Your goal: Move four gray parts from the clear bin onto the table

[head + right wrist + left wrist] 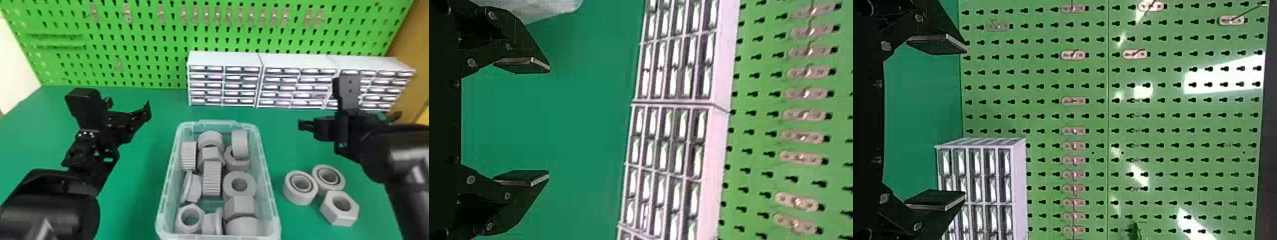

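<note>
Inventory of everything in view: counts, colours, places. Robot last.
Clear bin: one, translucent, table centre
Gray parts: about twelve, gray, piled in bin, exact count uncertain
Round parts: two, gray, on table right of bin
Hex part: one, gray, beside them
Table: one, green, under bin
Drawer cabinets: three, white, back of table
Pegboard: green, behind table
Clips: many, metallic, on pegboard
Arms: two, black, either side of bin
Left tool, right tool: one each, black, open, at arm ends

Bright green pegboard (pixel 153 41) with black perforations
</note>
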Controlling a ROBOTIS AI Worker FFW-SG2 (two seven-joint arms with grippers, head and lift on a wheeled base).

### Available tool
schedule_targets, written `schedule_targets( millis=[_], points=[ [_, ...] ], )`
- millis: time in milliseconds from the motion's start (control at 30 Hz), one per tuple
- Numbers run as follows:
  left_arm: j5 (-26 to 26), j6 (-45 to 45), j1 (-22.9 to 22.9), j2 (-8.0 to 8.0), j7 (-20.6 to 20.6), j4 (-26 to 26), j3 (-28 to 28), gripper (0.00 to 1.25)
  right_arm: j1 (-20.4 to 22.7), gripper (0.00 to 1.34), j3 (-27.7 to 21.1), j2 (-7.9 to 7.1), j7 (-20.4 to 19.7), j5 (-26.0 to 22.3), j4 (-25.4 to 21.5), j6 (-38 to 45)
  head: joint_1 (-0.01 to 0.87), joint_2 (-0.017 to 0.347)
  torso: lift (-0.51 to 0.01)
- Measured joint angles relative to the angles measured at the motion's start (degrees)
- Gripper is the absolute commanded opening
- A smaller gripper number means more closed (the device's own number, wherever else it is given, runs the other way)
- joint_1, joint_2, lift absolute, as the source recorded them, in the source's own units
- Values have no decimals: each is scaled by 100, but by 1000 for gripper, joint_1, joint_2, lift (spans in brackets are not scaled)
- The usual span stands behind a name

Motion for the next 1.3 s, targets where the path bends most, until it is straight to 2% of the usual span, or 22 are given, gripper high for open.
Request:
schedule_targets(
  millis=[300,600,900,1100,1300],
  points=[
    [-12,0,-7,0,-1,18,-20,1009,-157,835,453,114,0,47,-138,69,678,34,-50],
    [-13,0,-23,0,0,44,-49,1008,-260,835,868,178,-7,-183,-147,65,678,34,-50],
    [-13,0,-37,0,1,61,-56,1009,-314,835,1232,231,-9,-639,-93,20,678,34,-50],
    [-13,0,-37,0,-1,61,-47,1009,-326,833,1431,314,-18,-782,-87,39,678,34,-50],
    [-13,0,-16,0,0,62,-19,1009,-272,831,1559,382,-489,-1081,-87,274,678,34,-50]
  ],
)
